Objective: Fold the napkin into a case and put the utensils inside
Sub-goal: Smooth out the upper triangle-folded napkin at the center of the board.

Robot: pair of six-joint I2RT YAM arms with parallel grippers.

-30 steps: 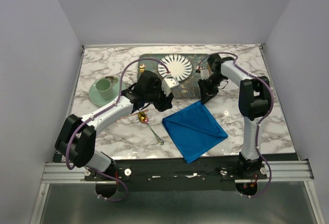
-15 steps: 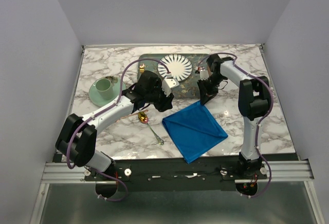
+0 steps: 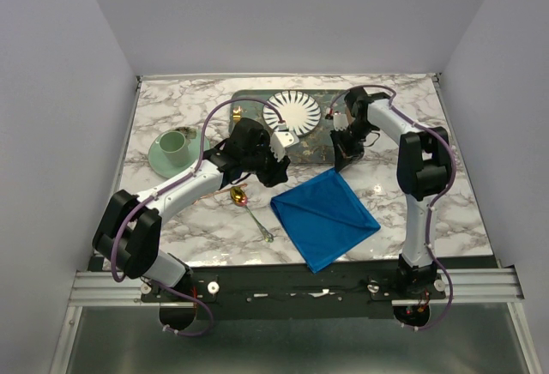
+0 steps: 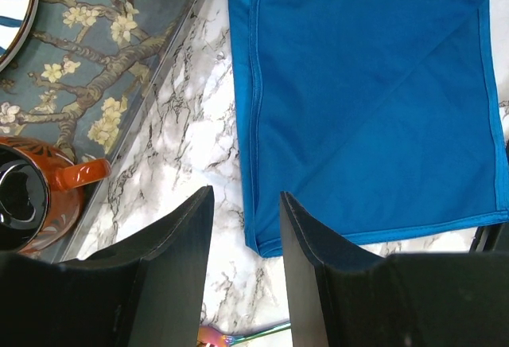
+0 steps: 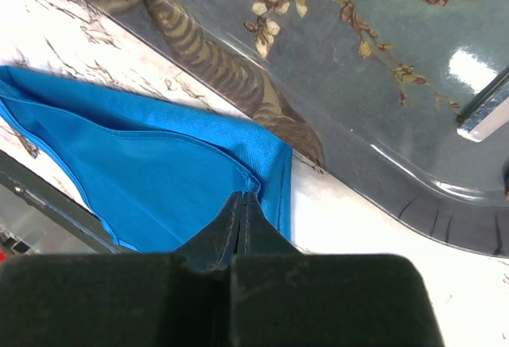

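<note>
A: Where's the napkin?
B: Flat on the marble table, near edge, right of centre. Folded, with a diagonal crease; far corner just beside the tray. Not a case yet.
A: Left gripper?
B: Jaws partway apart, nothing between them, near the napkin's left corner.
A: Right gripper?
B: Fingers pressed together over the far corner, by the tray rim. Can't tell if any cloth is nipped.
A: Spoon?
B: On the marble left of the napkin, not touching it.
</note>
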